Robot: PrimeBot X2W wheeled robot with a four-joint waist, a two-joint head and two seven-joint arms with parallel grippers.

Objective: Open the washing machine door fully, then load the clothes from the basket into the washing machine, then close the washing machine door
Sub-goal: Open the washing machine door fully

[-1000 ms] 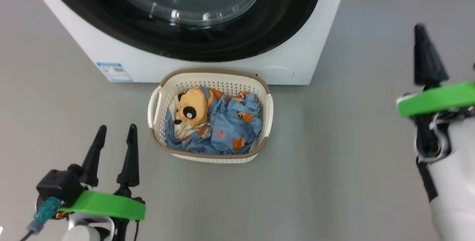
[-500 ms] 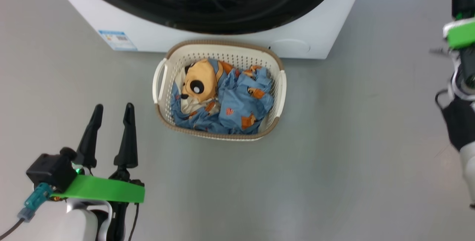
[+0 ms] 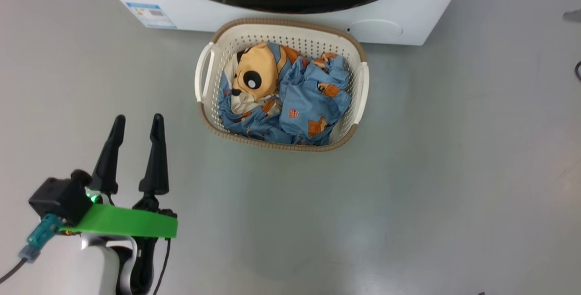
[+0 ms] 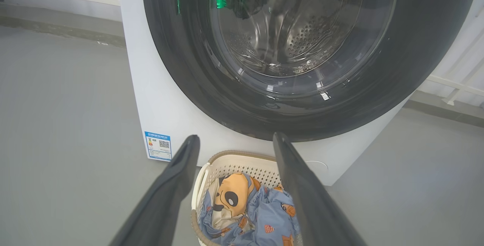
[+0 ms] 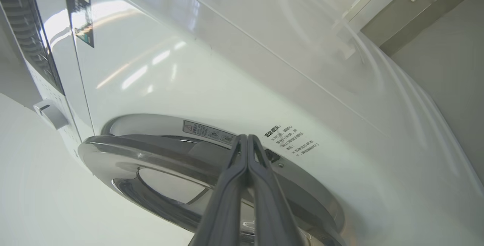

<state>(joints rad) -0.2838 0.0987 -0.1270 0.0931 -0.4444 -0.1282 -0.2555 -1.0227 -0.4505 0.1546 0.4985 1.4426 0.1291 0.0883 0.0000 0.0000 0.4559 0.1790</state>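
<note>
In the head view we are holding our left gripper (image 3: 139, 119) over the grey floor (image 3: 408, 195) at the lower left, its fingers spread and grasping nothing. The basket (image 3: 361, 81) is sitting on the floor just in front of the washing machine (image 3: 204, 13), with the clothes (image 3: 313, 104) lying bundled inside it. In the left wrist view we are looking between the parted fingers at the washing machine door (image 4: 181, 68), which is standing ajar from the white front above a blue label (image 4: 158, 145). In the right wrist view we are pressing our right gripper (image 5: 246, 137) tightly closed and empty, its tips pointing at the door's rim beside a printed notice (image 5: 291, 142). Whether they are touching it we cannot tell.
</note>
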